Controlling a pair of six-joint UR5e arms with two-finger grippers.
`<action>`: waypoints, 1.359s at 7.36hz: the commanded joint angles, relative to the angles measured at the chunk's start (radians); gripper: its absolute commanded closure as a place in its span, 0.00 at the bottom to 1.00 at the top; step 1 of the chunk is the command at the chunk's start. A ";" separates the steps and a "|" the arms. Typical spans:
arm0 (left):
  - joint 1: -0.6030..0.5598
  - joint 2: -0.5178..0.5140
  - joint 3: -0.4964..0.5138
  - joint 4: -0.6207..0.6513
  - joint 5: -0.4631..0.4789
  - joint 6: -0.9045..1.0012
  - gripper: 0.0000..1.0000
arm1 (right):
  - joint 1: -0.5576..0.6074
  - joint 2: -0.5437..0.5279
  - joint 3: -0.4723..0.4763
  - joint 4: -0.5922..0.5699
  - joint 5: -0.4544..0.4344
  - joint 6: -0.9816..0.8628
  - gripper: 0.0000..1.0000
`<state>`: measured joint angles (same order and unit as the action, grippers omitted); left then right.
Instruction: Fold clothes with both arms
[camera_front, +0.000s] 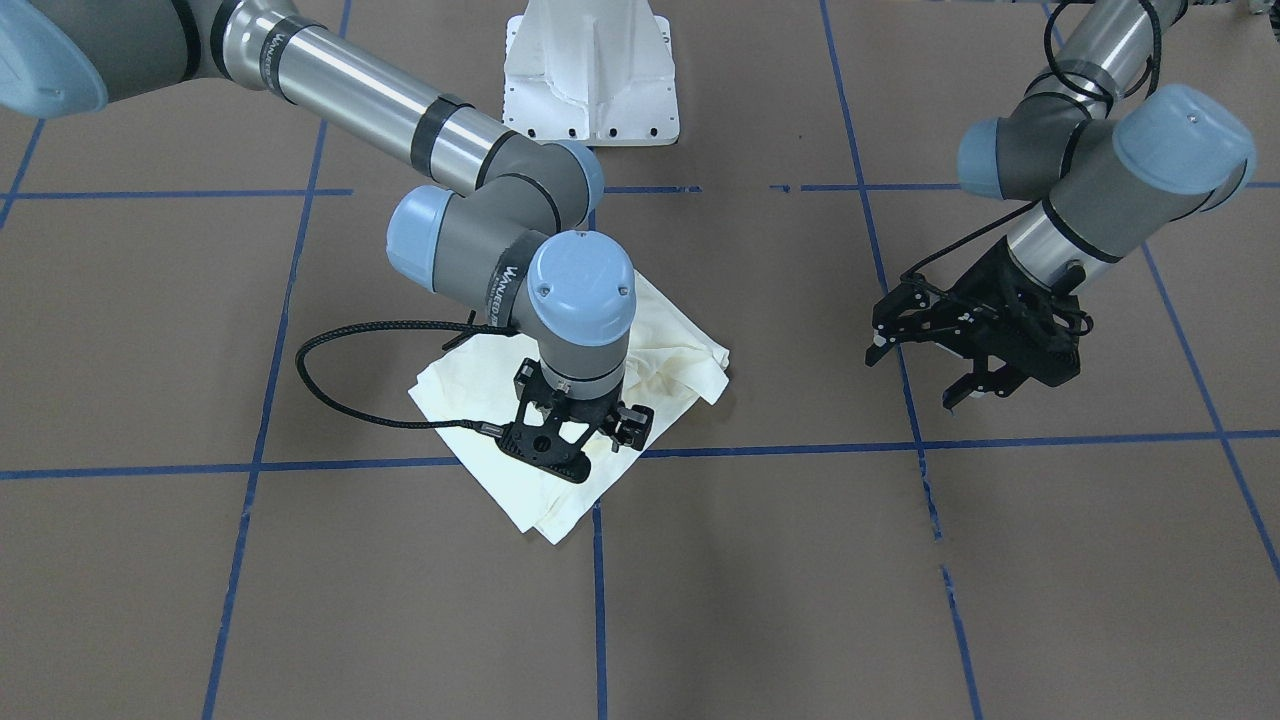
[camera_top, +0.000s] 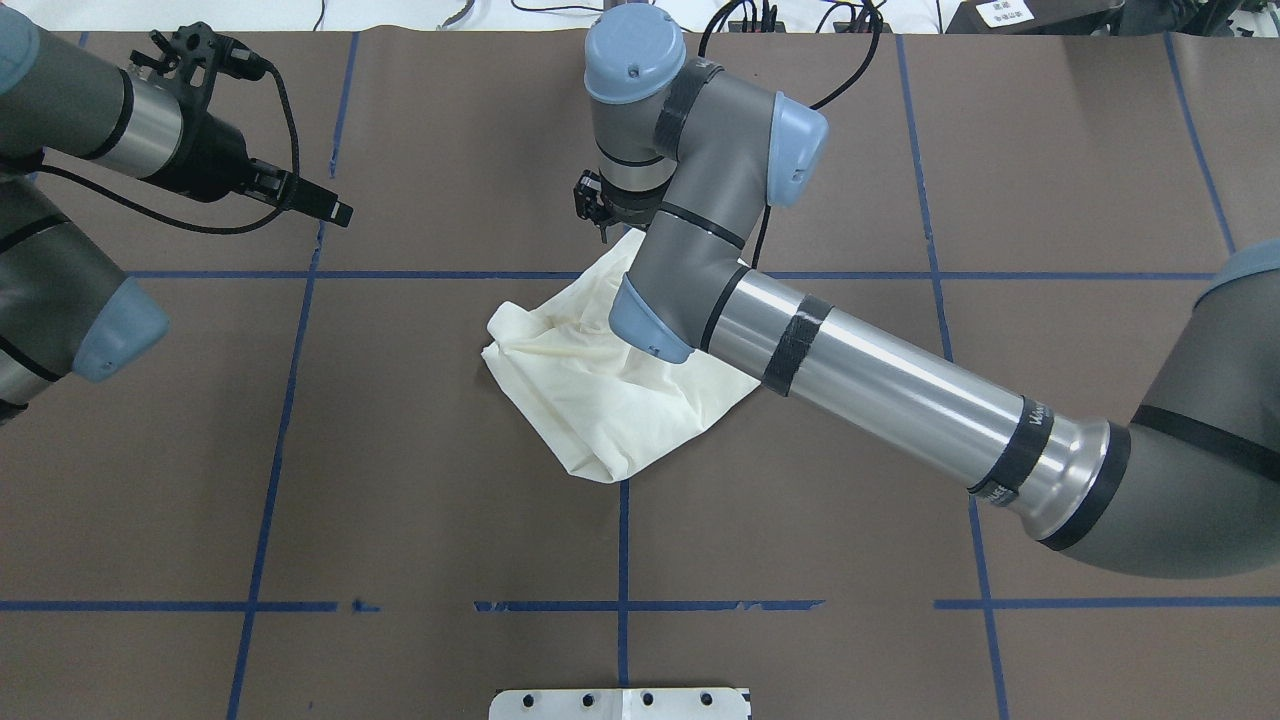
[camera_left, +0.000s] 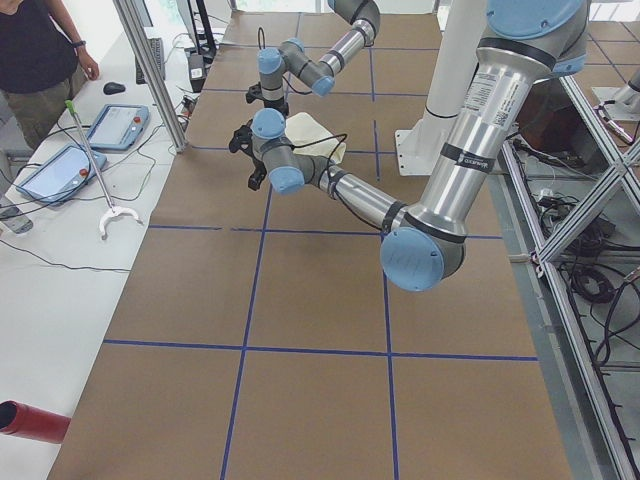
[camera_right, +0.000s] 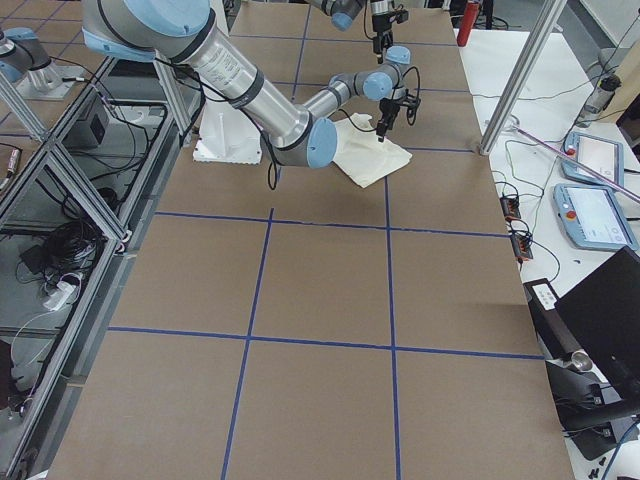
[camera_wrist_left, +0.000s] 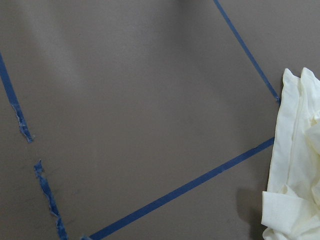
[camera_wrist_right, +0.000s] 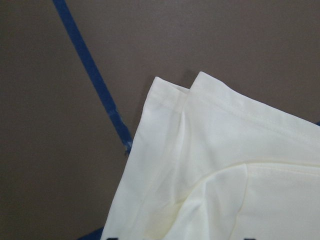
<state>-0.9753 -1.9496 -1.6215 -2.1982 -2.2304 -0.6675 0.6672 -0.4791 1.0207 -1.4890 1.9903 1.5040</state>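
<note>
The cream shirt (camera_front: 470, 390) lies in a folded, rumpled bundle at the table's middle (camera_top: 610, 410), plain side up; no print shows. My right gripper (camera_front: 575, 445) points straight down over the shirt's corner at the far edge (camera_top: 597, 210). Its jaws are open and hold nothing. The right wrist view shows that corner (camera_wrist_right: 210, 165) with two layered hems just below. My left gripper (camera_front: 920, 375) hangs open and empty above bare table, well to the shirt's left (camera_top: 330, 205). The left wrist view shows only the shirt's edge (camera_wrist_left: 295, 165).
The brown table cover carries a grid of blue tape lines (camera_front: 780, 447). The white pedestal base (camera_front: 590, 80) stands at the robot's side of the table. An operator (camera_left: 40, 60) and tablets (camera_left: 115, 125) are beyond the far edge.
</note>
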 joint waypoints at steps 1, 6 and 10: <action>0.001 0.000 0.000 0.000 0.000 0.000 0.00 | -0.015 0.008 -0.039 0.025 -0.001 0.012 0.30; 0.001 0.001 0.002 -0.002 0.002 0.000 0.00 | -0.006 0.013 -0.062 0.042 -0.002 0.004 0.98; 0.001 0.001 0.015 -0.003 0.000 0.000 0.00 | 0.040 0.011 -0.076 0.044 -0.016 0.018 1.00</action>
<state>-0.9743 -1.9486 -1.6108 -2.2007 -2.2302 -0.6673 0.6840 -0.4672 0.9539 -1.4456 1.9802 1.5196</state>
